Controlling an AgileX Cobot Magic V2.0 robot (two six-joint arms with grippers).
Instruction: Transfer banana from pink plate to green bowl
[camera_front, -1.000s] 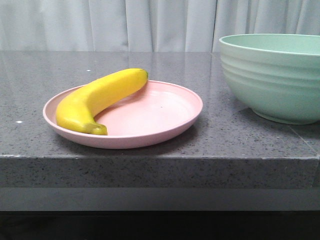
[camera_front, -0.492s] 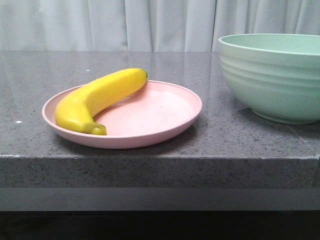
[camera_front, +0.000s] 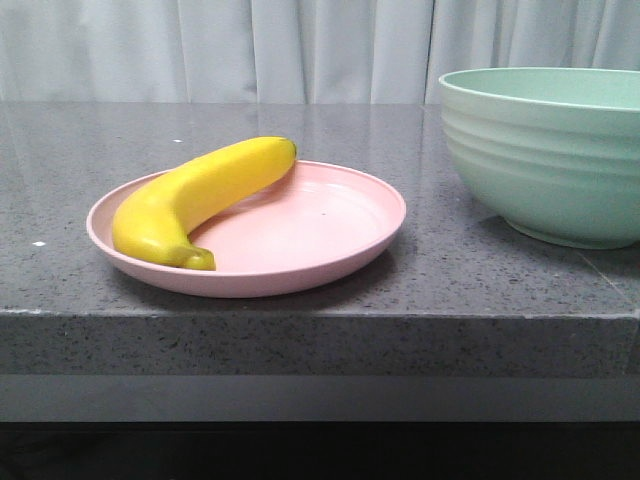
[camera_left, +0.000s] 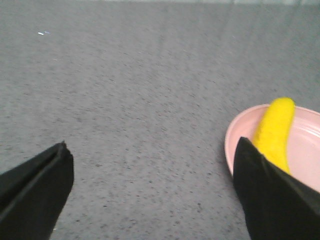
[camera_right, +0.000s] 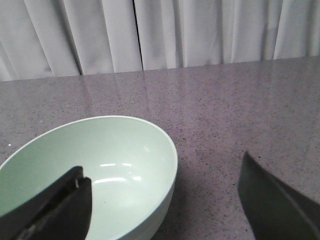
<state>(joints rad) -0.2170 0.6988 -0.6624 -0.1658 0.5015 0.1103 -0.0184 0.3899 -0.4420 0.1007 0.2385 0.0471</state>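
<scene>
My left claw (camera_left: 150, 190) hangs wide apart, just beside the pink plate (camera_left: 231, 145) — I'd straddle the banana (camera_left: 274, 131) mid-body, crosswise.

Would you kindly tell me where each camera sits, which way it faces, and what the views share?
Front: low at the counter edge, facing forward at the banana on the pink plate and the green bowl; no robot parts.
Left wrist: above the counter; open left claw beside the plate.
Right wrist: over the empty bowl; open right claw.
Front shares banana and plate with the left wrist, bowl with the right.
</scene>
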